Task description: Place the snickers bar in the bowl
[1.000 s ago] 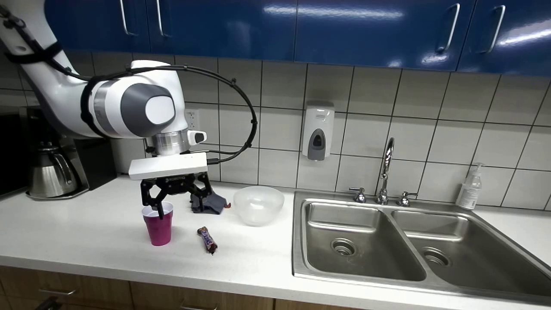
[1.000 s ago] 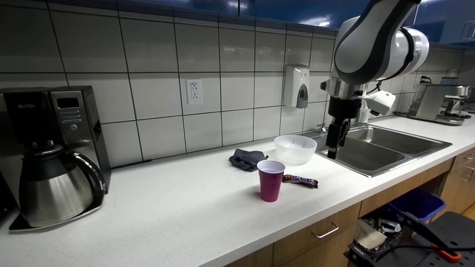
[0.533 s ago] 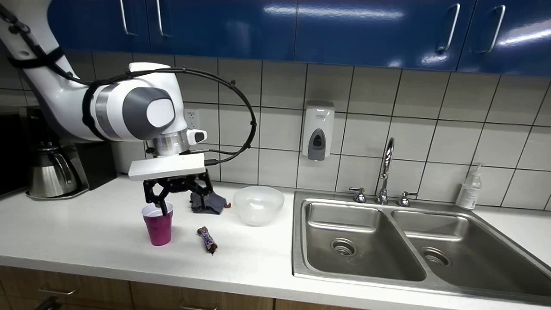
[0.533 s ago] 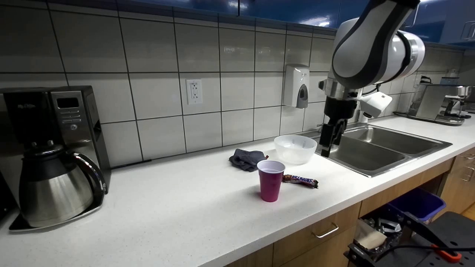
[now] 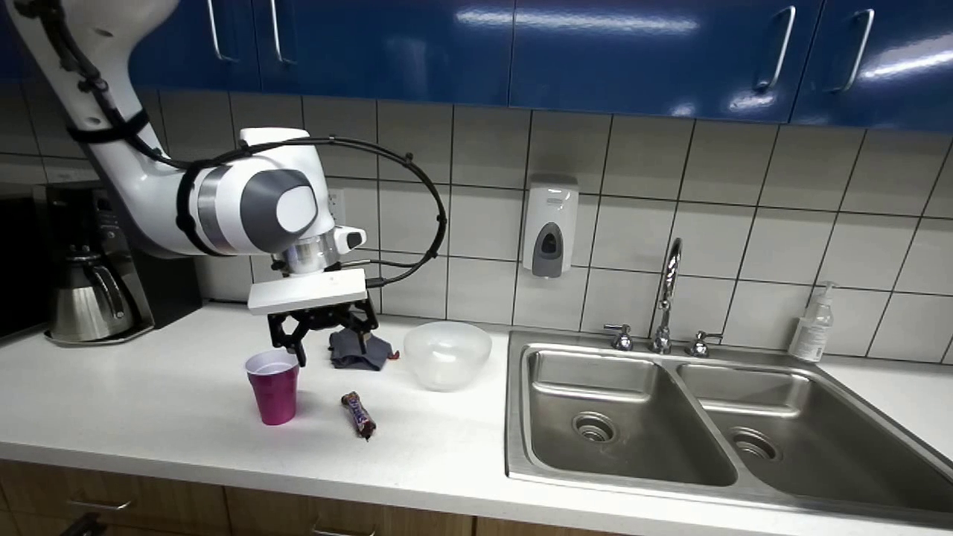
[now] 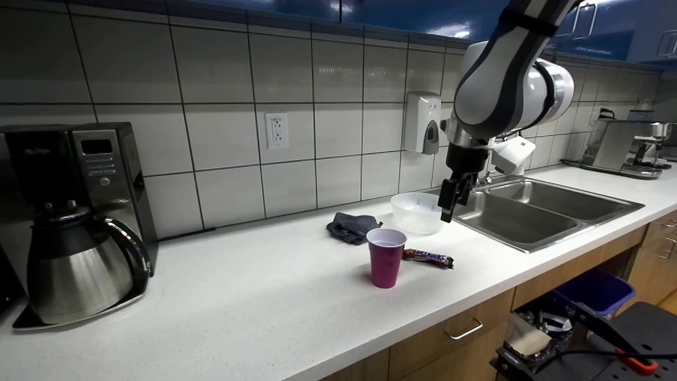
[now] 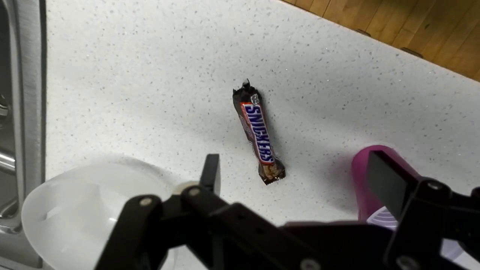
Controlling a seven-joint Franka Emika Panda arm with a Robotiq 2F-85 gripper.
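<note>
The snickers bar (image 5: pixel 359 415), in a brown wrapper, lies flat on the counter in both exterior views (image 6: pixel 428 257). In the wrist view the snickers bar (image 7: pixel 258 131) lies ahead of the fingertips, nearer the left finger. The bowl (image 5: pixel 447 357) is translucent white and stands by the sink; it also shows in an exterior view (image 6: pixel 418 212) and at the lower left of the wrist view (image 7: pixel 86 210), partly behind the gripper. My gripper (image 5: pixel 333 355) is open and empty above the counter, higher than the bar; its fingers are wide apart in the wrist view (image 7: pixel 296 165).
A magenta cup (image 5: pixel 274 391) stands beside the bar, under one finger in the wrist view (image 7: pixel 365 180). A dark grey cloth (image 5: pixel 359 350) lies behind the bar. The sink (image 5: pixel 625 417) is beyond the bowl. A coffee maker (image 6: pixel 79 222) stands at the counter's far end.
My gripper has shifted from over the cup toward the cloth and bar, rightward in an exterior view and leftward in the opposite picture. The bar, cup, cloth and bowl have not moved.
</note>
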